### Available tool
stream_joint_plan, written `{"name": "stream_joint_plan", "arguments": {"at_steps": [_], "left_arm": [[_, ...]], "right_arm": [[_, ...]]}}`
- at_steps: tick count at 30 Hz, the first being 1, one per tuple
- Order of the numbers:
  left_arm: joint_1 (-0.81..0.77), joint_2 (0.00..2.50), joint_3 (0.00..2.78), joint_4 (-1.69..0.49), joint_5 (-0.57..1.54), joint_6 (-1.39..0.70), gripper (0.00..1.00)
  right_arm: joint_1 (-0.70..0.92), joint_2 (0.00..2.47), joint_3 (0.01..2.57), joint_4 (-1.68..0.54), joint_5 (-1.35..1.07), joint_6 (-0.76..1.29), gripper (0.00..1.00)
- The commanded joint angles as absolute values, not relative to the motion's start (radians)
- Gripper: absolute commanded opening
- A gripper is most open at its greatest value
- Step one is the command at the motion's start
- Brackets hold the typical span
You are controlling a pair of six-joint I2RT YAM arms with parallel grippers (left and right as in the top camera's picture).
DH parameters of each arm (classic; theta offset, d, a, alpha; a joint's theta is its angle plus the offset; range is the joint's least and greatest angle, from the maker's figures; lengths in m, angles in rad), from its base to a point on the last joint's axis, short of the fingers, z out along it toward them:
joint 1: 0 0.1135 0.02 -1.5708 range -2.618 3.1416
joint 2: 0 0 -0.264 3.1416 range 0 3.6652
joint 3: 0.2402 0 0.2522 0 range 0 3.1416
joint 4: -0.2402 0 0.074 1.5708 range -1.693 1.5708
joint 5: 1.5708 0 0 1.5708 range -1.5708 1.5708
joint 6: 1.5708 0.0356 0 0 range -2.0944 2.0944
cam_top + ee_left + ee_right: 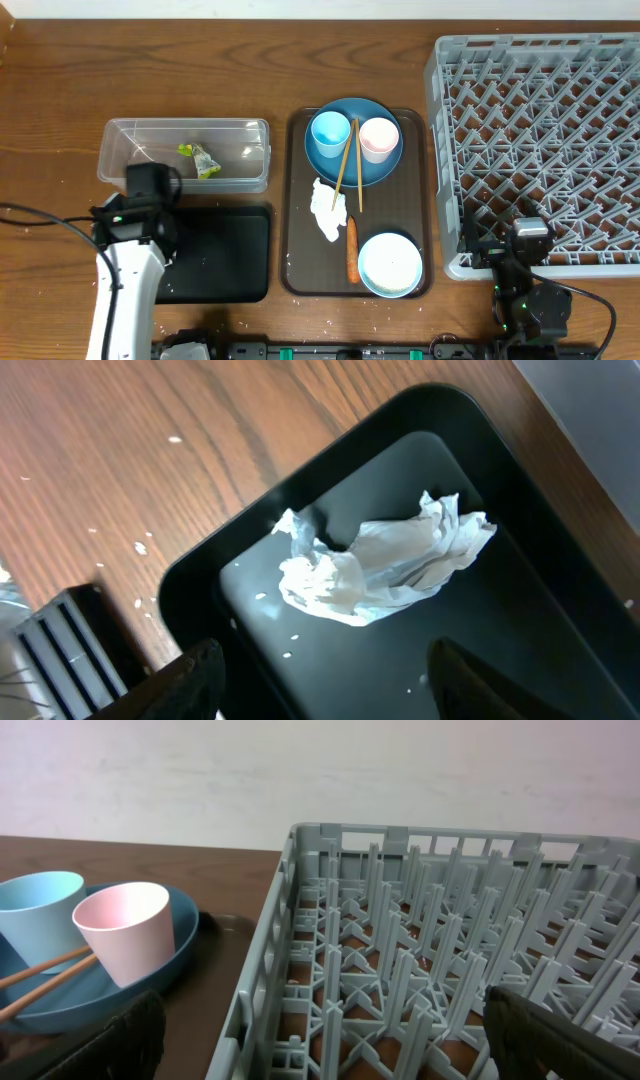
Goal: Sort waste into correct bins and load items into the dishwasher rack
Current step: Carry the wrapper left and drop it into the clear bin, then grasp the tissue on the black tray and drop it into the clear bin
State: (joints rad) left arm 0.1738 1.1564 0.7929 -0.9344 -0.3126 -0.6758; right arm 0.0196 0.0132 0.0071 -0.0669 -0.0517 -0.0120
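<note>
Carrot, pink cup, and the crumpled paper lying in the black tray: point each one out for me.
carrot [352,248]: overhead view, middle of its length.
pink cup [125,935]: right wrist view, its outer wall.
crumpled paper [385,565]: left wrist view, centre of the wad.

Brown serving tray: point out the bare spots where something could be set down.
Two patches on the brown textured serving tray: one between the large round blue plate and the pale bowl, right of the crumpled white paper; one at the near-left corner, left of the thin orange carrot. The plate end is crowded.
</note>
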Motion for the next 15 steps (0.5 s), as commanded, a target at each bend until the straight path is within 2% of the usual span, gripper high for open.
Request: {"name": "stream_joint_plan", "arguments": {"at_steps": [1, 7, 15], "left_arm": [[0.229, 1.156, 0.772, -0.916, -0.195, -0.572, 0.67], [0.309, 1.158, 0.707, -0.841, -0.107, -0.523, 0.67], [0.352, 1.203, 0.599, -0.691, -0.104, -0.508, 0.68]], "right_arm": [[0.016, 0.013, 0.006, -0.071, -0.052, -0.016, 0.99], [0.016, 0.013, 0.006, -0.071, -0.052, -0.016, 0.99], [0.016, 0.013, 0.006, -0.071, -0.052, -0.016, 0.99]]}}
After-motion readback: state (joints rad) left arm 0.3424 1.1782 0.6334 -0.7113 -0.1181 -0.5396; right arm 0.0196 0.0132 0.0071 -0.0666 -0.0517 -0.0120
